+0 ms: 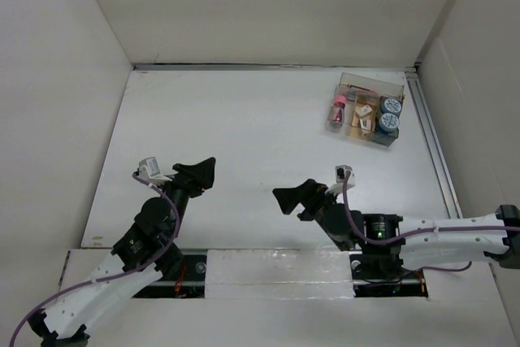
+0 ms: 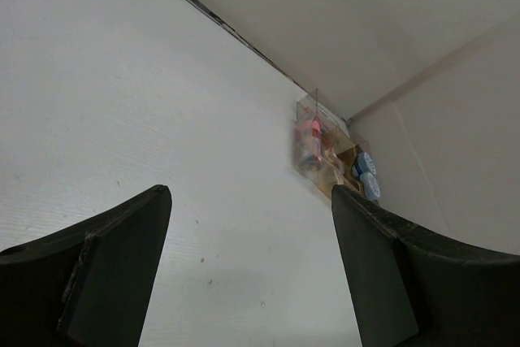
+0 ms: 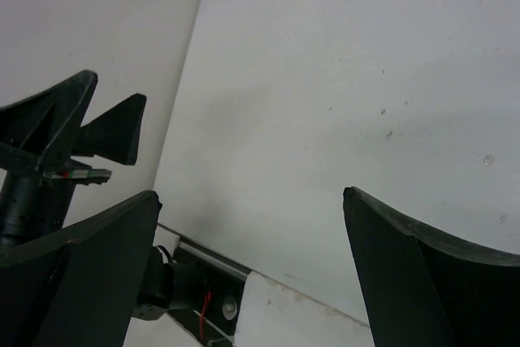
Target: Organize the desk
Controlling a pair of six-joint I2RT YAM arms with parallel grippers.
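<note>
The desk is a large flat white tabletop filling the middle of the top view. My left gripper hovers over its near left part, jaws wide open and empty; in the left wrist view the left gripper frames mostly bare desk. My right gripper hangs near the middle front, pointing left, open with nothing between its fingers. The right wrist view shows the right gripper over bare desk, with the left gripper beyond it.
A clear plastic compartmented tray stands at the far right corner, holding a pink-capped bottle, small tan blocks and two blue-lidded jars. The tray also shows in the left wrist view. White wall panels enclose the desk.
</note>
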